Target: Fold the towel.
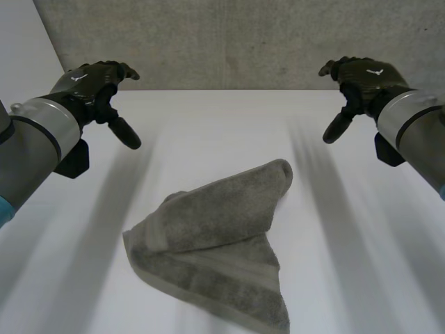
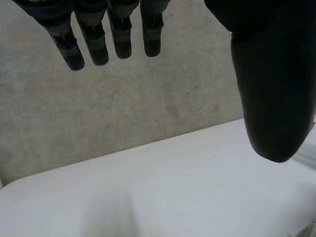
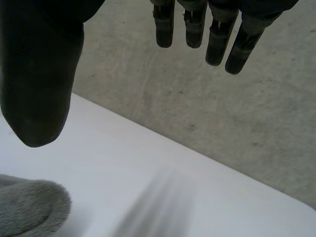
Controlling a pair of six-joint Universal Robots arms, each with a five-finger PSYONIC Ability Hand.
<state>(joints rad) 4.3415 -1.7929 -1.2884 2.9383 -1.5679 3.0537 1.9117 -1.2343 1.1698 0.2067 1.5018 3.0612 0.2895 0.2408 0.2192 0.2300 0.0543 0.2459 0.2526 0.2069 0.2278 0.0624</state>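
Observation:
A grey towel [image 1: 219,247] lies folded in a rough triangle on the white table [image 1: 229,132], near the front middle. One rounded corner of the towel [image 3: 29,207] shows beyond the right thumb in the right wrist view. My left hand [image 1: 97,83] hovers high at the far left, fingers [image 2: 108,34] straight and spread from the thumb, holding nothing. My right hand [image 1: 361,80] hovers high at the far right, fingers [image 3: 207,29] straight as well, empty. Both hands are well apart from the towel.
A grey concrete wall [image 1: 229,42] rises behind the table's far edge. Bare white tabletop surrounds the towel on all sides.

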